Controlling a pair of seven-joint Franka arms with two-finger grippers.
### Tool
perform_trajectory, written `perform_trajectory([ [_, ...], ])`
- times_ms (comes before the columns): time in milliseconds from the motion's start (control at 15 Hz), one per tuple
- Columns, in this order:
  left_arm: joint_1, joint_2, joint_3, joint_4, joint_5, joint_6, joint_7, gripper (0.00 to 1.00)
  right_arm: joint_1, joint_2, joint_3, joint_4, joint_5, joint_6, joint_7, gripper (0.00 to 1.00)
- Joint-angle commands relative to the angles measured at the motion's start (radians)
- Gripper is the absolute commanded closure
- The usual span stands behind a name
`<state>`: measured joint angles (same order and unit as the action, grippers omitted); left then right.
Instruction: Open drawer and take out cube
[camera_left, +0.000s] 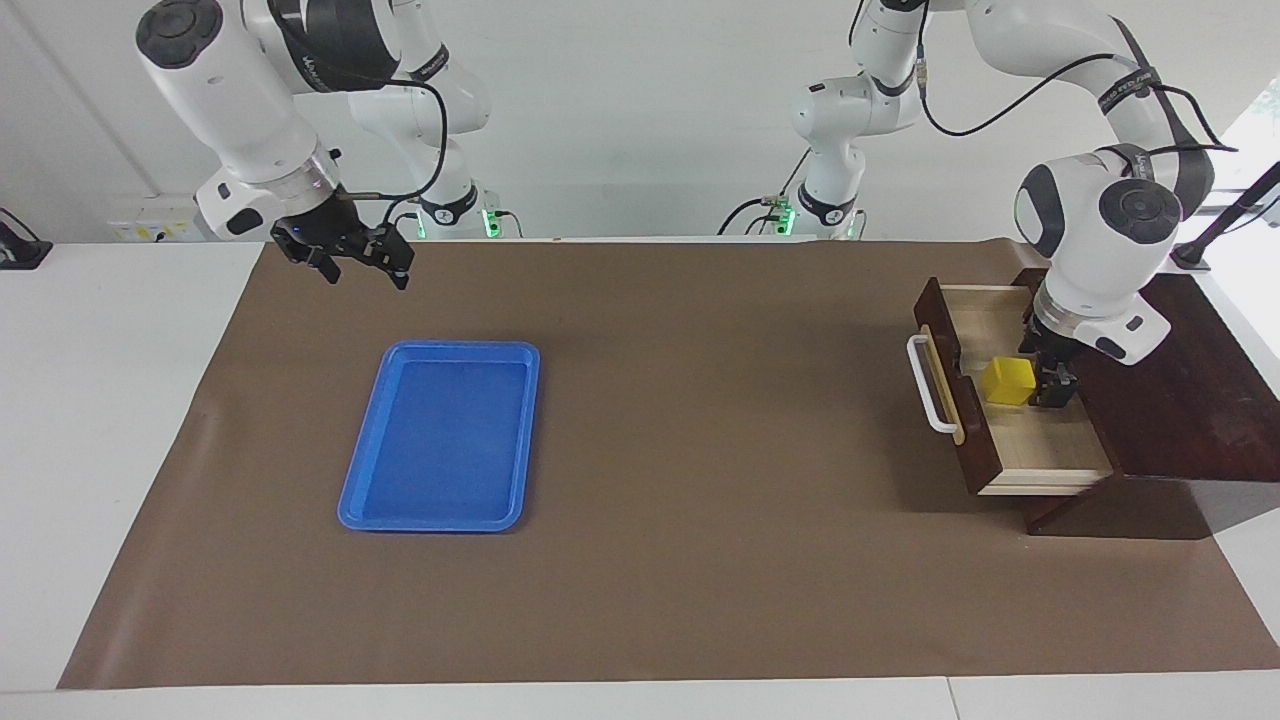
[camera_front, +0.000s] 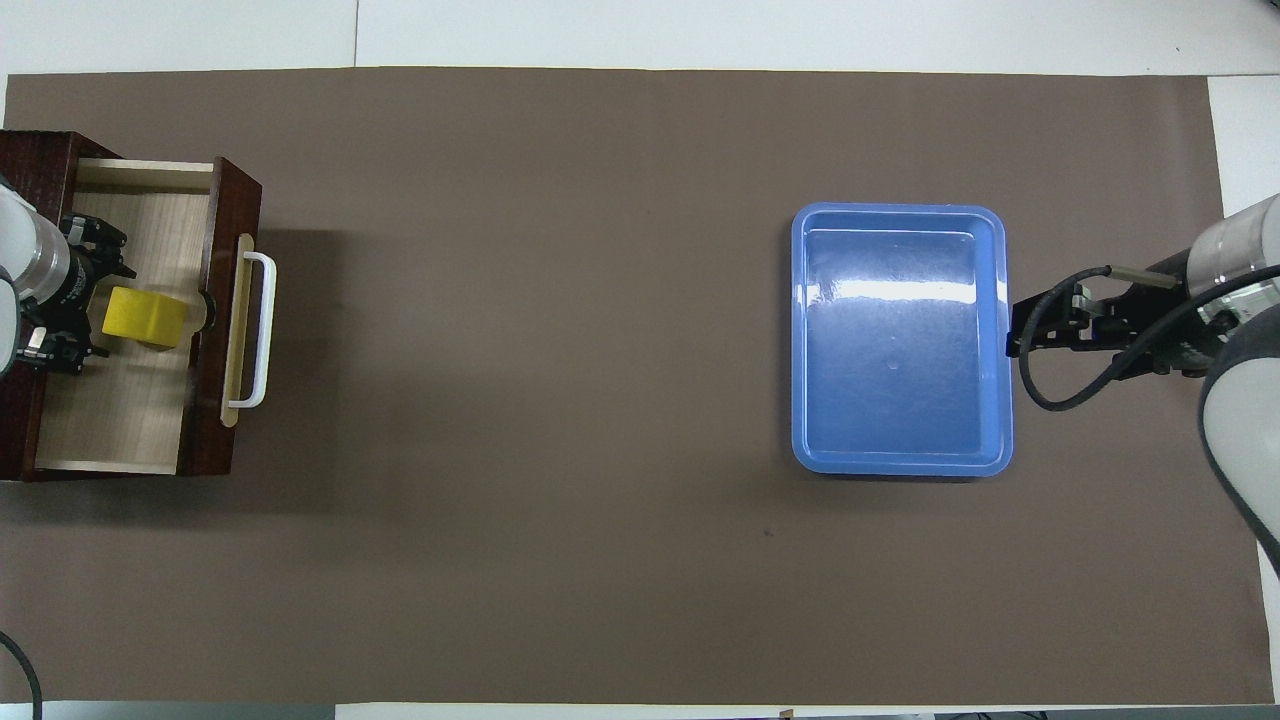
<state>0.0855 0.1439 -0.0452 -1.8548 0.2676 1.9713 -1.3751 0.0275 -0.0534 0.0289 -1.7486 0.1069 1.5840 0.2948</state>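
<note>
The cube (camera_left: 1008, 381) sits in the pulled-out drawer (camera_left: 1040, 440) at the facing view's right edge, with the left gripper (camera_left: 1045, 375) spread and just beside it toward the box, while the right gripper (camera_left: 358, 262), apparently spread, is moving at upper left.

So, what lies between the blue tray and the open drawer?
Nothing: between the blue tray and the drawer only bare brown paper shows, clearest in the overhead view.

Flat blue tray (camera_left: 440, 436) lying empty on brown table covering (camera_left: 700, 560), white tabletop (camera_left: 100, 400) beneath
</note>
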Motion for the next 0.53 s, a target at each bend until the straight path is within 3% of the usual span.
perform_trajectory([
  [0, 0.007, -0.017, -0.005, -0.029, 0.018, 0.026, -0.007, 0.09, 0.002, -0.016, 0.002, -0.039, 0.043, 0.036, 0.087, 0.00],
  [267, 0.005, -0.017, -0.005, -0.029, 0.018, 0.021, -0.005, 0.09, 0.002, -0.013, 0.002, -0.045, 0.046, 0.044, 0.098, 0.00],
  [467, 0.005, -0.017, -0.005, -0.029, 0.018, 0.021, -0.004, 0.24, 0.002, -0.013, 0.002, -0.045, 0.046, 0.044, 0.098, 0.00],
])
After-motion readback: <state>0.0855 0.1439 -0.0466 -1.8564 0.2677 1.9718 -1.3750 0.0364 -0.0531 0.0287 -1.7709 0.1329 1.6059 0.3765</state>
